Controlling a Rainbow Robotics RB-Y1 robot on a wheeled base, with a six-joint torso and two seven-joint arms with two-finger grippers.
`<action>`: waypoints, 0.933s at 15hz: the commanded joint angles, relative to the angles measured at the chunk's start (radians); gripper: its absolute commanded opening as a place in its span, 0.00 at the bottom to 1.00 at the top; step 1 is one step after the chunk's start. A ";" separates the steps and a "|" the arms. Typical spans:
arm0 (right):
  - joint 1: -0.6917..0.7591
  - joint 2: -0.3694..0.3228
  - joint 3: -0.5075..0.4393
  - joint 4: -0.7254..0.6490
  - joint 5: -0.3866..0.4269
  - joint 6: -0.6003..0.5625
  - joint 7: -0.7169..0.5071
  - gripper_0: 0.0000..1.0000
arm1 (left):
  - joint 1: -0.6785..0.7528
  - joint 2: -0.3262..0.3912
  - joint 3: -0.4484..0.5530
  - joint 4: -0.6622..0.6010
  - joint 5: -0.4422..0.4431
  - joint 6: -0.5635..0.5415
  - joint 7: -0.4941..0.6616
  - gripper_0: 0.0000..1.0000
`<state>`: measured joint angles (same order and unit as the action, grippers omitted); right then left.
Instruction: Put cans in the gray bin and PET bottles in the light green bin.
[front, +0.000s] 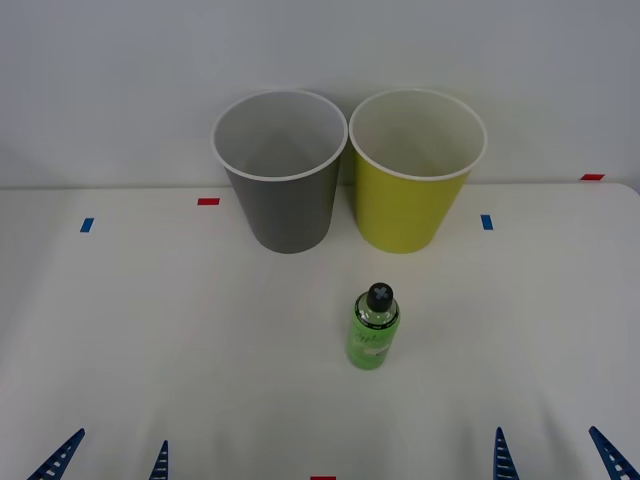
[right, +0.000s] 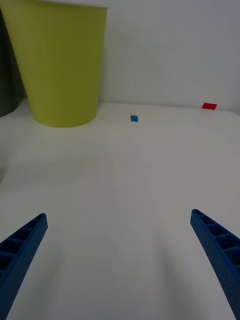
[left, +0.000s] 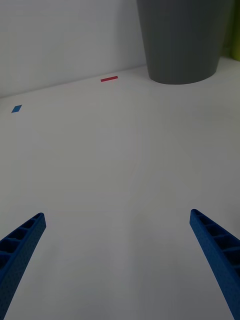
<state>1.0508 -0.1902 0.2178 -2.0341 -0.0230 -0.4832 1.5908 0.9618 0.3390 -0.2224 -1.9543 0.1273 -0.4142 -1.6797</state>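
Ahead of the right gripper (front: 555, 455) and off toward the robot's left, the bottle (front: 373, 330) stands upright on the white table (front: 150, 330), its long axis vertical and its black cap on top. This gripper waits at the near table edge with its blue fingers spread wide and nothing between them. The left gripper (front: 105, 458) sits at the same near edge, fingers likewise wide apart and empty; from it the bottle lies forward and well off to the robot's right. The bottle is closer to the right gripper, so that arm looks the better placed for the reach. Beyond the bottle, the light green bin (front: 412, 205) stands almost straight behind it, with the gray bin (front: 285, 195) just beside it toward the left gripper's side. Both bins look empty.
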 joint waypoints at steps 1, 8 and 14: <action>0.000 0.000 0.000 0.000 0.000 0.000 0.000 1.00 | 0.000 0.000 0.000 0.000 0.000 0.000 0.000 1.00; 0.000 0.000 0.000 0.000 0.000 0.000 0.000 1.00 | 0.000 0.000 0.000 0.000 0.000 0.000 0.000 1.00; 0.000 0.000 0.000 0.000 0.000 0.000 0.000 1.00 | 0.000 0.000 0.000 0.000 0.000 0.000 0.000 1.00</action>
<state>1.0508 -0.1902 0.2178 -2.0341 -0.0230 -0.4832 1.5908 0.9618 0.3390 -0.2224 -1.9543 0.1273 -0.4142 -1.6797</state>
